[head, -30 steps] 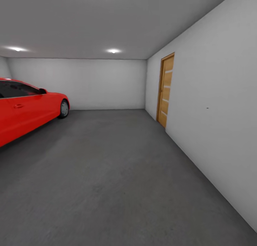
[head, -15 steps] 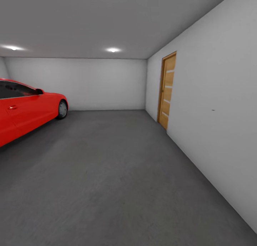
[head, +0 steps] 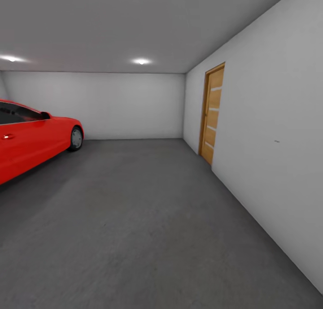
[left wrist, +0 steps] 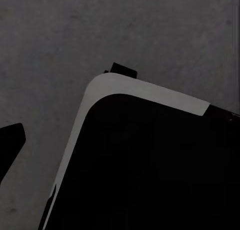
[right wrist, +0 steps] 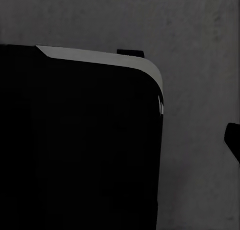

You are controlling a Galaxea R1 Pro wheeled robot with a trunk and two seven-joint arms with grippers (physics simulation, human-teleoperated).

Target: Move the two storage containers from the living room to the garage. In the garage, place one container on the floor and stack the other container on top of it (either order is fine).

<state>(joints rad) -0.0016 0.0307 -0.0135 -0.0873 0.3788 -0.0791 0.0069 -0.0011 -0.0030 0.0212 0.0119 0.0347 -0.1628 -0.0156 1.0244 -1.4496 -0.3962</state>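
I am in the garage, with its dark grey concrete floor (head: 134,210) stretching ahead to a pale grey back wall (head: 130,105). The two storage containers are out of view, and so is the living room. In the left wrist view one dark fingertip (left wrist: 10,142) sits at the picture's edge over the concrete, beside my black, white-rimmed base (left wrist: 150,165). The right wrist view has the same layout: a dark fingertip (right wrist: 233,140) at the edge and my base (right wrist: 75,140) beside it. Nothing is held between the fingers of either gripper.
A red car (head: 31,141) is parked along the left side. A plain grey wall (head: 278,143) runs close along my right, with a wood-plank door (head: 213,116) set in it further ahead. Open concrete lies between the car and that wall.
The whole head view has shifted: the car sits further left and the door a little further right and larger, so the camera has moved. No thing has moved.
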